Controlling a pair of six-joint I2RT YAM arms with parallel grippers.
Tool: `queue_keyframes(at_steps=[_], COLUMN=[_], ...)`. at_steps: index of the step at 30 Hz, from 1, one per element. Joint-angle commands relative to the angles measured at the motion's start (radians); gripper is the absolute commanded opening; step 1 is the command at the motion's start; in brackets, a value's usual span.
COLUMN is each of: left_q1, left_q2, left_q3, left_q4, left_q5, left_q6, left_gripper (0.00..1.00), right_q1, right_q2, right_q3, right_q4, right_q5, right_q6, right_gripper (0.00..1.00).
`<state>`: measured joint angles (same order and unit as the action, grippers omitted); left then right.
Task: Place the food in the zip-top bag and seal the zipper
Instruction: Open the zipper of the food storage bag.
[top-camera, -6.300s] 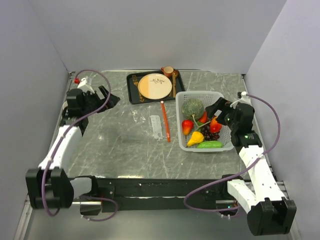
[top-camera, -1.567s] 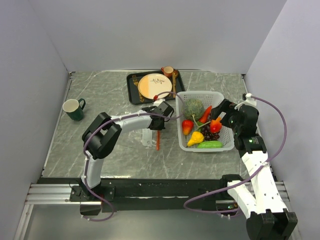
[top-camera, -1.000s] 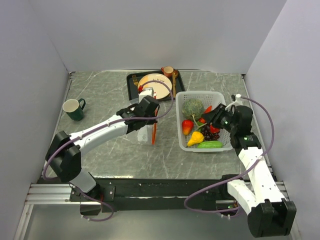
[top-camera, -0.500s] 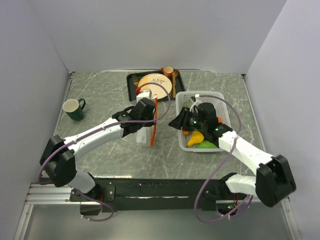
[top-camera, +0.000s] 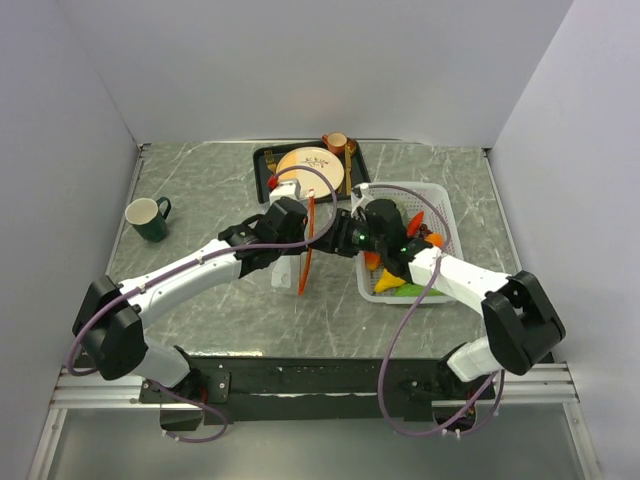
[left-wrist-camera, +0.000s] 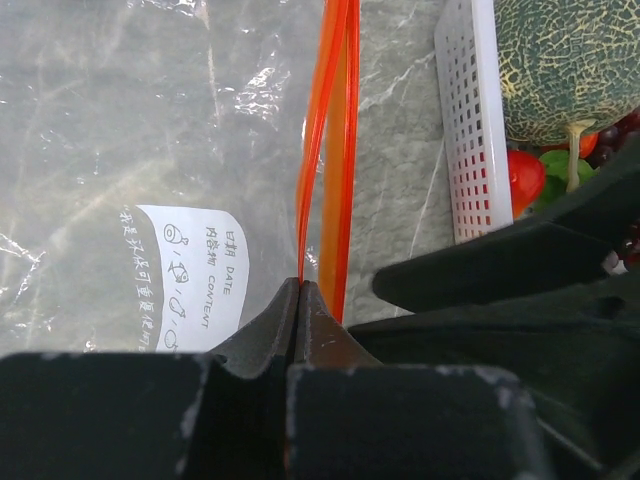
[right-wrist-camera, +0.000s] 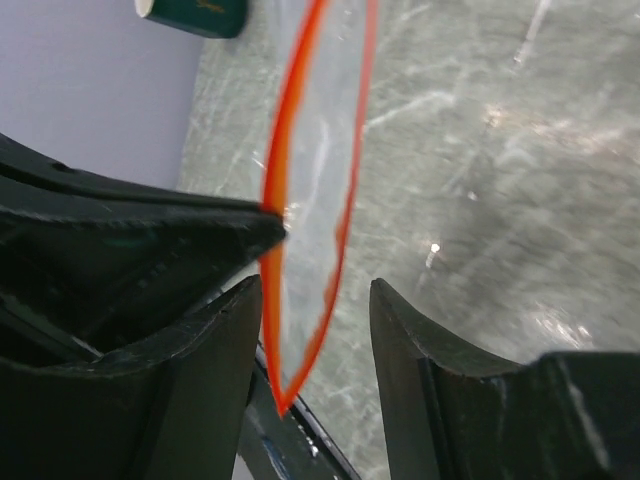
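The right arm (top-camera: 455, 278) hides most of the basket (top-camera: 430, 187) from above; the melon (left-wrist-camera: 565, 60) is cropped.

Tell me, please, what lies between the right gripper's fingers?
The open mouth of the zip-top bag, rimmed by the orange-red zipper, hangs between the right gripper's fingers, as the right wrist view shows. The left gripper pinches one lip.

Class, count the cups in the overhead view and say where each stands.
2. A dark green mug stands near the table's left edge; a small brown cup sits at the back edge of the black tray. Others may be hidden.
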<state>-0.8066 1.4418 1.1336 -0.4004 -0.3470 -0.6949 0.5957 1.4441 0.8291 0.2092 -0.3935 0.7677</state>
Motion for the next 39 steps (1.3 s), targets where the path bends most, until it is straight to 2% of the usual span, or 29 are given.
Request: queue_keyframes(at_steps=[1,3,6,7,12,15,16,23,32,39], left_q1=[-0.003,-0.003,-0.003,-0.003,0.007,0.01,0.015,0.095,0.237,0.259], left_q2=[-0.004,-0.007,-0.021,-0.03,-0.057,-0.067,-0.072,-0.147,-0.204,-0.158], left_q3=[0.026,0.028,0.026,0.028,0.035,0.046,0.051,0.087,0.198,0.292], left_q4=[0.031,0.031,0.028,0.015,0.0,-0.024,-0.041,-0.153,-0.279,-0.338], left_q5=[0.022,0.026,0.026,0.016,0.016,0.013,0.002,-0.01,0.08,0.091], left_q6=[0.005,0.006,0.006,0.008,0.031,0.037,0.035,0.046,0.112,0.11], left_gripper=[0.01,0.01,0.01,0.01,0.01,0.01,0.01,0.01,0.01,0.01], right_q1=[0.023,0.024,0.024,0.024,0.024,0.026,0.021,0.003,-0.02,-0.016], right_q2=[0.051,0.076,0.101,0.107,0.134,0.151,0.156,0.208,0.366,0.392], right_q3=[0.073,0.076,0.088,0.093,0.111,0.134,0.142,0.257,0.447,0.473], right_q4=[0.052,0.061,0.056,0.058,0.074,0.053,0.041,-0.154,-0.416,-0.465], right_q5=[0.016,0.016,0.019,0.021,0.009,0.013,0.021,0.116,0.143,0.097], right_q6=[0.016,0.019,0.012,0.012,0.008,0.007,0.004,-0.045,-0.099,-0.128], right_gripper=[0.55,0.54,0.47,0.38,0.31,0.07,0.03,0.01,0.0,0.0])
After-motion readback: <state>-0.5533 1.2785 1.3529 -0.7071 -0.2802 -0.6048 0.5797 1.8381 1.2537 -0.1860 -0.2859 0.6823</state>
